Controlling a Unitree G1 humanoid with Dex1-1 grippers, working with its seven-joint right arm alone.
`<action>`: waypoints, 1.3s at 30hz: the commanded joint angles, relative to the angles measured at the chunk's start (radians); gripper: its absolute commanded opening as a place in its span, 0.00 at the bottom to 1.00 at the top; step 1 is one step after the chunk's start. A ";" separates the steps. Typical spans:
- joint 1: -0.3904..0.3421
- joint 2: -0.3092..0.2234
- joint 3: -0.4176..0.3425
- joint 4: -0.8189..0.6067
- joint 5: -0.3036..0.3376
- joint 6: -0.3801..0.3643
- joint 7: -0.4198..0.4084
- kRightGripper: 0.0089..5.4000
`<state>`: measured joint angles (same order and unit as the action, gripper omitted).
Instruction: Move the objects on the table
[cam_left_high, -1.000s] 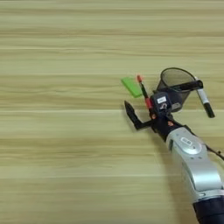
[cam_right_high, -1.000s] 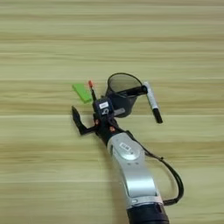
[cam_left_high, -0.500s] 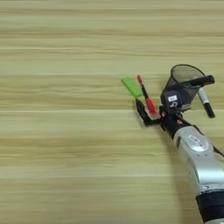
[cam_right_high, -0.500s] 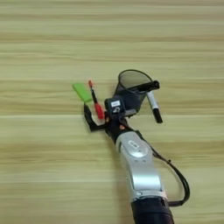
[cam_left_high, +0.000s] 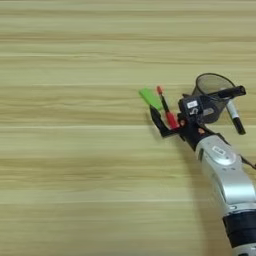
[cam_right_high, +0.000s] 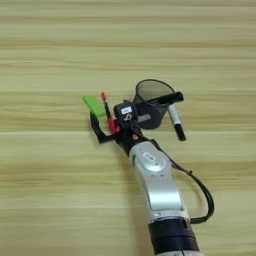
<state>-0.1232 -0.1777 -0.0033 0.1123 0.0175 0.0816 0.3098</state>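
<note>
Right gripper (cam_right_high: 106, 129) | shifted right since earlier, now at thin black pen with red cap (cam_right_high: 107, 111) | fingers spread, not clamped | flat green block (cam_right_high: 94, 105) unmoved | grasp pending

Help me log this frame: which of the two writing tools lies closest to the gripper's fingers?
The thin pen with the red cap, lying right beside the black fingers next to the green block. The black marker lies farther right, beyond the mesh cup.

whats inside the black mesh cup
Nothing shows inside the black mesh cup: it stands upright with its open mouth facing up. The gripper and the arm cover its lower part. The black marker lies outside, right of it.
</note>
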 joint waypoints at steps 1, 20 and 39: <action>-0.127 -0.015 0.020 -0.009 -0.013 -0.009 0.005 0.99; -0.335 0.010 0.042 0.390 0.005 -0.085 0.105 0.99; -0.381 0.007 0.013 0.557 0.020 -0.122 0.146 0.99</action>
<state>-0.4280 -0.1566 0.0177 0.6799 0.0363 -0.0163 0.4656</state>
